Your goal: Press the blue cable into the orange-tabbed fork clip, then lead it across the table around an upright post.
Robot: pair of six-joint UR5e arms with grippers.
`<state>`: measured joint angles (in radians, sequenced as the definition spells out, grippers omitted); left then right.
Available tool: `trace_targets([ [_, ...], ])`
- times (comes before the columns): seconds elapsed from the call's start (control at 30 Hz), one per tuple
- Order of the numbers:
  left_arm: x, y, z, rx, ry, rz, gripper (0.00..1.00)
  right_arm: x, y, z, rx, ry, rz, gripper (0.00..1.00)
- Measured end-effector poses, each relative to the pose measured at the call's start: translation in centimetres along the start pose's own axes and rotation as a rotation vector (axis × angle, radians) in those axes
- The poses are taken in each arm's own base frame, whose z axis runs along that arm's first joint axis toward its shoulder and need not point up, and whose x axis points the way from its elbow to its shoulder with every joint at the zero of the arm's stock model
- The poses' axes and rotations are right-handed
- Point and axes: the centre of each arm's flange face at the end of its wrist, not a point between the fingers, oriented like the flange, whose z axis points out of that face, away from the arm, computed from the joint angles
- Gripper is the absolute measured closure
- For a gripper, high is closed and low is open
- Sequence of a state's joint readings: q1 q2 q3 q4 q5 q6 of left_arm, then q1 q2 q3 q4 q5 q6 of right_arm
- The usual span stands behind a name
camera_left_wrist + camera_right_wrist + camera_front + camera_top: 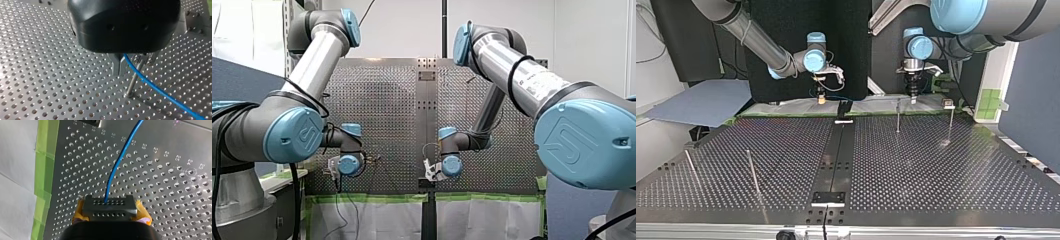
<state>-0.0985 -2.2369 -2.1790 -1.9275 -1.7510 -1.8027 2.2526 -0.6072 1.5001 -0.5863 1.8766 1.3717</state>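
Two arms reached over the metal table (382, 100) full of holes in the front view. My left gripper (334, 172) hung low, at about 8 o'clock from the middle. My right gripper (430, 172) hung at about 6 o'clock. Both were too small there to show any grip.

Across the table, in the top view, my right gripper (821, 98) sat near 11 o'clock with yellow at its tip. My left gripper (912, 93) was at 3 o'clock from it. An upright post (898, 115) stood at 7 o'clock from my left gripper. A second post (951, 122) stood at 4 o'clock from it. Two more posts (753, 172) leaned at 8 o'clock in the view.

Close up, in the left wrist view, the blue cable (160, 91) came out from under my left gripper (130, 65). It ran away low over the holes. It crossed in front of an upright post (133, 81). I could not tell if that gripper squeezed the cable or sat loose around it.

Seen from the right wrist, my right gripper (107, 203) was squeezed tight on the blue cable (117, 162). Yellow pads (80, 211) showed on both sides. The cable curved away ahead of it over the table. Green tape (43, 170) ran along the table's edge beside the gripper.
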Motion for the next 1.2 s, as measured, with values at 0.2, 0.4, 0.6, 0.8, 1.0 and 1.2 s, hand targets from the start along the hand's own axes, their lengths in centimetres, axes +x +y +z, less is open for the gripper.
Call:
trace_targets([
  [0.2,0.5,-0.6,-0.6,0.012,0.032,0.02,1.0,-0.8,-0.1,0.2,-0.002,-0.01,-0.002,1.0],
  [0.4,0.8,-1.1,-1.1,0.014,0.052,0.028,1.0,-1.4,-0.2,0.3,-0.001,-0.018,-0.005,1.0],
  [0.6,2.3,-0.8,-1.6,0.006,0.076,0.042,1.0,-1.6,-0.1,0.4,-0.003,-0.022,-0.005,1.0],
  [0.8,4.1,-0.1,-1.8,0.001,0.081,0.041,1.0,-1.8,0.3,0.6,-0.007,-0.033,-0.007,1.0],
  [1.0,5.9,0.9,-1.9,-0.01,0.091,0.033,1.0,-1.8,0.5,0.8,-0.01,-0.034,-0.011,1.0],
  [1.2,6.5,1.2,-2.0,0.001,0.103,0.021,1.0,-1.7,0.6,0.9,-0.01,-0.037,-0.017,1.0],
])
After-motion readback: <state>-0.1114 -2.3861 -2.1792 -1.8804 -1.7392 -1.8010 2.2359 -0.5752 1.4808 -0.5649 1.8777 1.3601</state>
